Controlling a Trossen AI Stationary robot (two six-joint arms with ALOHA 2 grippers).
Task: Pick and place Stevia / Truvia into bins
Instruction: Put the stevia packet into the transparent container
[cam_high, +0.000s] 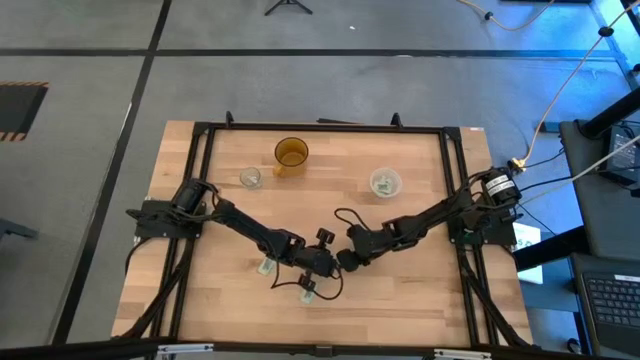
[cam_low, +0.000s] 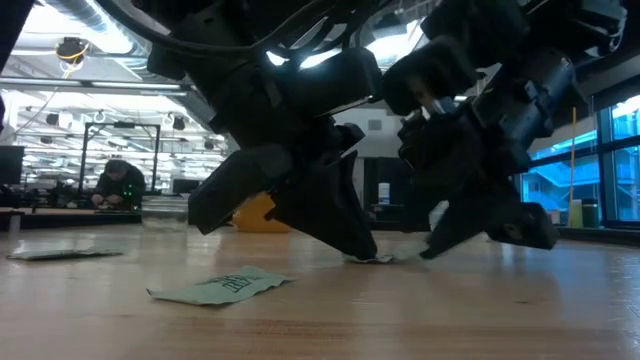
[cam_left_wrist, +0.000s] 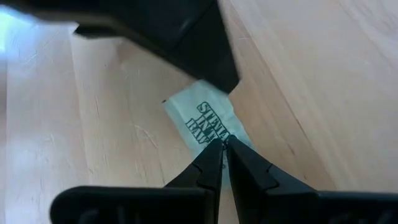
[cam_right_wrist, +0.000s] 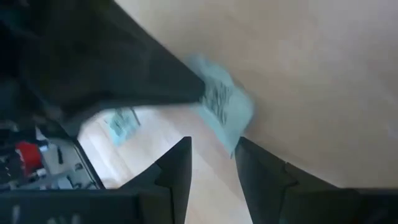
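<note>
Stevia packet (cam_left_wrist: 208, 124): white, green print, flat on desk mid-front, pinched at edge by left hand (cam_left_wrist: 221, 148). Two more packets (cam_high: 266, 266) (cam_high: 308, 293) flat nearby. Wider clear cup (cam_high: 385, 182) holds packets; small glass cup (cam_high: 250, 177) upright, back left.

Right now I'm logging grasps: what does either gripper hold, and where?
Left gripper pinches a white green-printed paper packet by its edge; right gripper holds nothing.

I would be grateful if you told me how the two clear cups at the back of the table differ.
The left cup is smaller and more glass-like; the right cup is wider and cloudier. The right cup holds something pale green, apparently packets; the left cup's contents cannot be made out. The left cup stands close beside the amber cup, while the right cup stands alone. Both are round, upright and untouched.
</note>
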